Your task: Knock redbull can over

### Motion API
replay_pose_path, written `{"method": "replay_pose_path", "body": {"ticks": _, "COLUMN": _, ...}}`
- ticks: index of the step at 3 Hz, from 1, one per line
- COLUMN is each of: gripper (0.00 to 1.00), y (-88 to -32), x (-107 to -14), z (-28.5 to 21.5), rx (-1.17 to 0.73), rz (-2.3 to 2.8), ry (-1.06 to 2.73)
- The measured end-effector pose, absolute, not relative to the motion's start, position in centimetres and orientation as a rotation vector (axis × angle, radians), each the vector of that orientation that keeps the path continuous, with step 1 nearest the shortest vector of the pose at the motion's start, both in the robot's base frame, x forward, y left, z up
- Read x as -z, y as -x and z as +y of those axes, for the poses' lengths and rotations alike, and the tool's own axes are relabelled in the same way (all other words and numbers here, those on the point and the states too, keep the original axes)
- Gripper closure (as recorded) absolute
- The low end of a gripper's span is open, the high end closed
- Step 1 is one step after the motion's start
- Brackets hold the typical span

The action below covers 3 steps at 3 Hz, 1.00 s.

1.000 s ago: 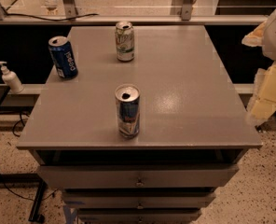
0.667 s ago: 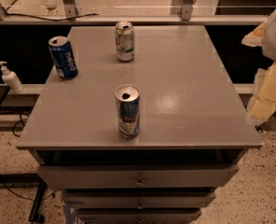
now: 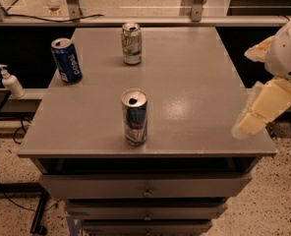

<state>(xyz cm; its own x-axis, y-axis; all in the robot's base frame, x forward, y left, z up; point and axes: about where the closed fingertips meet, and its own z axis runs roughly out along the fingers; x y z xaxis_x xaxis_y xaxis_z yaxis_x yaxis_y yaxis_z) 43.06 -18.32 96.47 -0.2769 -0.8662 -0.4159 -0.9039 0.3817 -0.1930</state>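
Only the hand has moved slightly: it (image 3: 251,119) hangs at the table (image 3: 185,82) edge, apart from the redbull can (image 3: 134,117), openness impossible to tell.

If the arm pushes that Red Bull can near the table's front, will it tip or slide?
Tall, slim and upright, the redbull can probably tips if pushed near its top. Its top looks opened, so it may be light. Fallen, it could roll on the smooth table. The gripper hangs by the table's right edge.

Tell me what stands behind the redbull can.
A pale can stands behind the redbull can, a Pepsi can further left. The can hides the table just behind it. The gripper hangs beside the table's right edge.
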Motion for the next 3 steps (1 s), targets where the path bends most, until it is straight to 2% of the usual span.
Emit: {"method": "replay_pose_path", "body": {"ticks": 3, "gripper": 0.0, "y": -45.1, "x": -88.1, "z": -8.3, "rx": -0.545, "rz": 1.834, "ry": 1.43}}
